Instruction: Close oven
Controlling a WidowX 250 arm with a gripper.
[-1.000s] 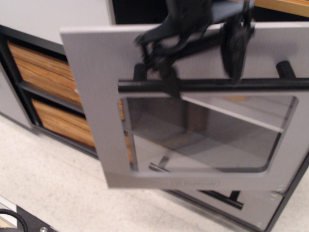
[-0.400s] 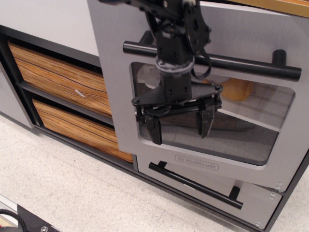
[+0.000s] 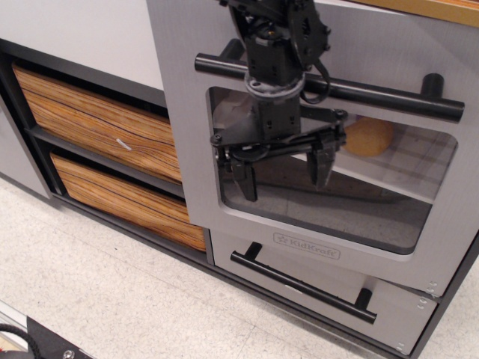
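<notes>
We see the gripper (image 3: pixel 283 173) hanging in front of the oven (image 3: pixel 183 142) window, jaws spread wide, holding nothing. Both fingertips (image 3: pixel 248 188) point down, apart from each other, over the clear pane; we cannot tell if they touch the glass. The arm comes down from 12 o'clock, crossing the long black bar handle (image 3: pixel 389 96).

The oven door fills the upper right of view and looks nearly flush with the cabinet front; whether it is fully shut, we cannot tell. Behind the window sit a pale rack (image 3: pixel 419 161) and a round yellowish item (image 3: pixel 369 136) at 3 o'clock of the gripper.

At 6 o'clock below the door is the narrow grey drawer (image 3: pixel 389 299) with its smaller handle. At 9 o'clock are two wood-grain drawers (image 3: pixel 90 123).
</notes>
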